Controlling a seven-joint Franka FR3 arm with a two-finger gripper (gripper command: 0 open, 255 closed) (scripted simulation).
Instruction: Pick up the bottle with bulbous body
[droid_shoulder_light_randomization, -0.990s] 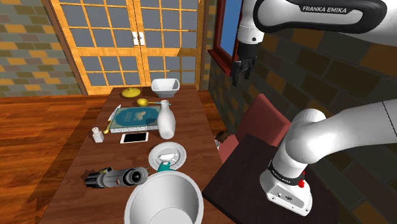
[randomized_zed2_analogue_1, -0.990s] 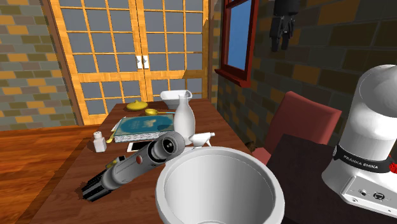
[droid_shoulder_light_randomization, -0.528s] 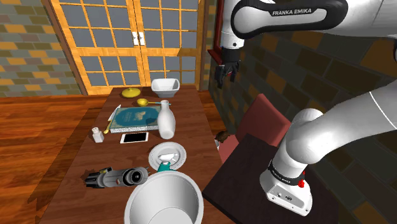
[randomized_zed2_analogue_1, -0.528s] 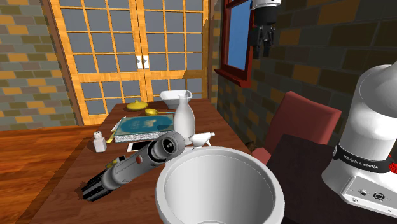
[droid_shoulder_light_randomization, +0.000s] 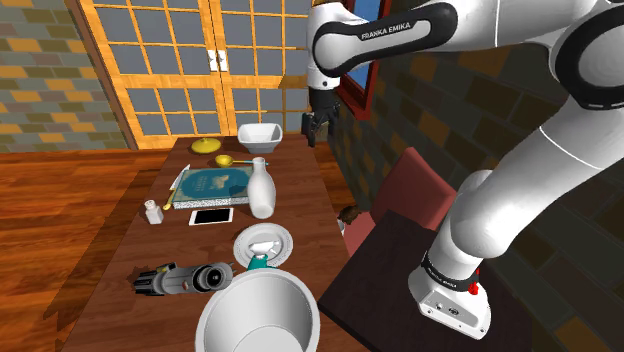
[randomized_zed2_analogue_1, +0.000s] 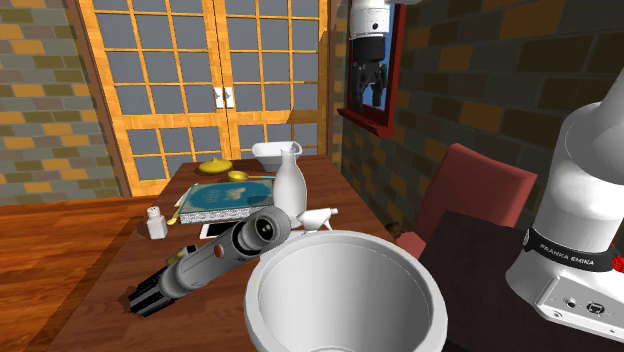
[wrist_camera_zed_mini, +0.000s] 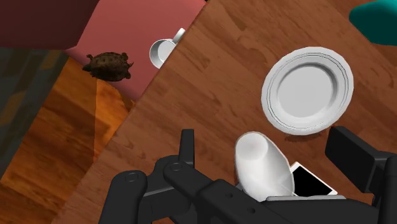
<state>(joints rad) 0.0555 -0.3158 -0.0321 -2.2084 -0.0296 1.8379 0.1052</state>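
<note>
A big white bowl (droid_shoulder_light_randomization: 258, 310) is seen at the near end of the bench (droid_shoulder_light_randomization: 305, 200), and nothing is in it. A small white bowl (droid_shoulder_light_randomization: 260, 133) is set at the far end; its inside cannot be made out. A white plate (wrist_camera_zed_mini: 308, 92) is seen bare in the wrist view. The bottle (droid_shoulder_light_randomization: 262, 190) is all white, with a fat round body and a thin neck. In the shoulder view it is stood upright on the bench, at 12 o'clock from the plate and at 7 o'clock from the tool (droid_shoulder_light_randomization: 313, 128). The tool is up in the air, its fingers are spread apart, and nothing is gripped.
</note>
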